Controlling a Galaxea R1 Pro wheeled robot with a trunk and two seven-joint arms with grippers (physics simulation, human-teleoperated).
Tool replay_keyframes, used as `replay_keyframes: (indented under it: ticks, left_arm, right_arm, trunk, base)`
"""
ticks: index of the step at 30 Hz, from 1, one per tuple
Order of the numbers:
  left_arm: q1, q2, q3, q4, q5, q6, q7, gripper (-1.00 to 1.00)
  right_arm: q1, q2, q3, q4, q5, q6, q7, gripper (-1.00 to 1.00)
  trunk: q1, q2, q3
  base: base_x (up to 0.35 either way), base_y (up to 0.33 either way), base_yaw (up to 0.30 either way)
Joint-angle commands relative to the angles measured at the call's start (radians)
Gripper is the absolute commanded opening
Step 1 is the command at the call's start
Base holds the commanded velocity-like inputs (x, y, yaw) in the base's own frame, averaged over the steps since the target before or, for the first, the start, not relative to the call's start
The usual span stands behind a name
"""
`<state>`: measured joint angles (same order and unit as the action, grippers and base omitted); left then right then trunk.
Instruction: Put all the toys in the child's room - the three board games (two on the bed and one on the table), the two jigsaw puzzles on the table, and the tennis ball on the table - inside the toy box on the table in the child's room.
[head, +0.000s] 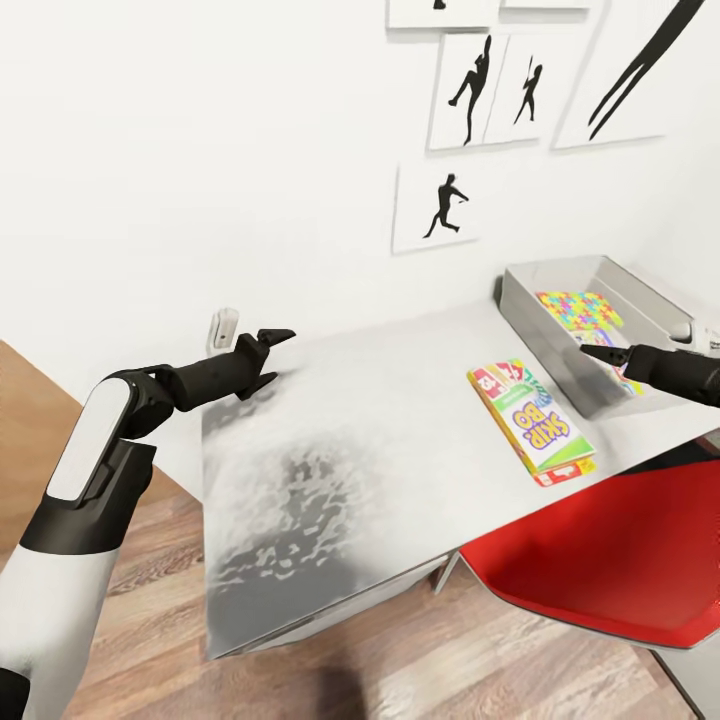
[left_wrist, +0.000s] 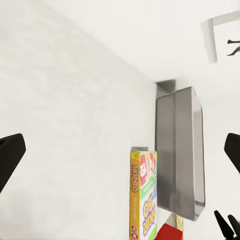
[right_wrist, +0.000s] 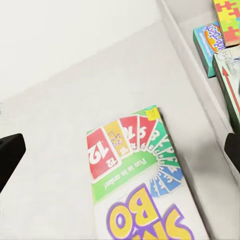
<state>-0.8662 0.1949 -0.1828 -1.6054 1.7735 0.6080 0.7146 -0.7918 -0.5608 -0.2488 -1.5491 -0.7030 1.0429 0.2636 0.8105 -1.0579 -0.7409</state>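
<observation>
From the head camera, the right gripper (head: 598, 352) reaches in from the frame edge over the near wall of the toy box (head: 540, 300), its arm cut off at the border and its fingertips so close together that the width of the gap cannot be told here. Beyond those fingertips a jigsaw puzzle (head: 578, 309) lies flat on the floor of the bin, partly hidden by the arm; the bin's far end runs out of frame. Just short of the right gripper, the SKIP-BO board game (head: 533, 421) lies flat on the table (head: 380, 400), beside the bin but outside it. The left gripper (head: 265, 352) hangs above the table's far corner, well apart from the game, empty, its fingers wide open. A red chair (head: 620, 560) sits under the table's near edge, and black silhouette prints (head: 480, 90) hang on the wall. In the left wrist camera, the two dark fingers (left_wrist: 10, 157) stand wide at the frame's sides with nothing between them; far ahead are the SKIP-BO box (left_wrist: 144, 200) and the grey bin's outer wall (left_wrist: 182, 150), its contents hidden. In the right wrist camera, the fingers (right_wrist: 10, 152) also stand wide apart and empty, directly over the SKIP-BO box (right_wrist: 135, 180), whose lower part is cut off. Past the bin wall, a blue cartoon game (right_wrist: 212, 42), a puzzle corner (right_wrist: 229, 17) and a green-edged box (right_wrist: 231, 82) show only in part.
</observation>
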Motion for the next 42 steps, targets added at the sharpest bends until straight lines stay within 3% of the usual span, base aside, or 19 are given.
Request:
replay_keyframes:
  ticks: [1, 8, 16, 21, 42]
  left_arm:
    - [-0.001, 0.0, -0.001, -0.001, 0.008, -0.002, 0.008, 1.0]
    - [0.0, -0.001, -0.002, -0.001, 0.006, -0.002, 0.007, 1.0]
    - [0.001, 0.0, -0.003, 0.0, 0.004, -0.002, 0.011, 1.0]
    - [0.001, 0.0, -0.004, 0.001, 0.003, -0.002, 0.014, 1.0]
    - [-0.001, 0.0, -0.003, 0.006, 0.003, -0.002, 0.021, 1.0]
  right_arm:
    - [0.007, 0.001, -0.001, 0.004, 0.01, 0.004, 0.01, 1.0]
    - [0.047, 0.011, 0.001, 0.035, 0.01, 0.004, 0.01, 1.0]
    - [0.075, 0.051, 0.0, 0.097, 0.011, 0.004, 0.0, 1.0]
    - [0.08, 0.061, -0.002, 0.11, 0.011, 0.004, -0.01, 1.0]
    - [0.083, 0.067, -0.008, 0.125, 0.011, 0.004, -0.022, 1.0]
  trunk:
    - [-0.004, 0.007, 0.002]
    - [-0.004, 0.007, 0.002]
    - [-0.004, 0.007, 0.002]
    - [-0.004, 0.007, 0.002]
    - [-0.004, 0.007, 0.002]
  base:
    - [0.0, 0.0, 0.0]
    - [0.0, 0.0, 0.0]
    - [0.0, 0.0, 0.0]
    - [0.0, 0.0, 0.0]
    - [0.0, 0.0, 0.0]
